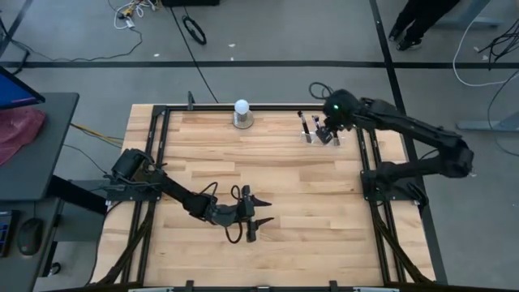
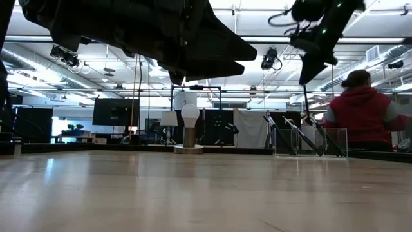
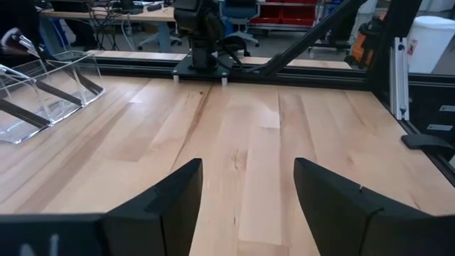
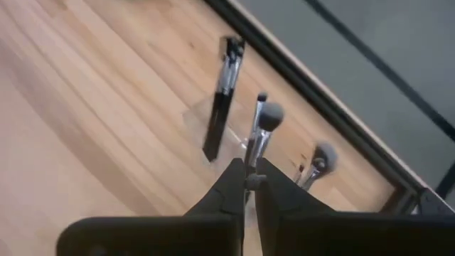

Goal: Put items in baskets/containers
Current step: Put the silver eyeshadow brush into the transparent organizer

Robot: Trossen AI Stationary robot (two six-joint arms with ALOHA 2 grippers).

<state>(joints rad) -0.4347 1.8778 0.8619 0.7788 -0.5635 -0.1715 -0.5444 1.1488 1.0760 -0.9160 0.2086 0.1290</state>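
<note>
- Step in hand, as judged: the right gripper (image 4: 250, 181), above the small clear plastic holder (image 1: 321, 137) at the table's far right, has its fingers clamped on a thin dark-handled makeup brush (image 4: 259, 135) and is lowering it in.
- Other brushes (image 4: 219, 107) already stand in the holder.
- The left gripper (image 1: 253, 217), fingers apart, waits near centre over bare wood.
- Next move: release once the brush is seated.

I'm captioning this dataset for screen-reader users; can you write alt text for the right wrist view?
The right gripper, its two dark fingers shut on the thin silver handle of a makeup brush, holds it over a small clear plastic holder on the light wooden table. Other slender dark-handled brushes already stand tilted in the holder.
</note>
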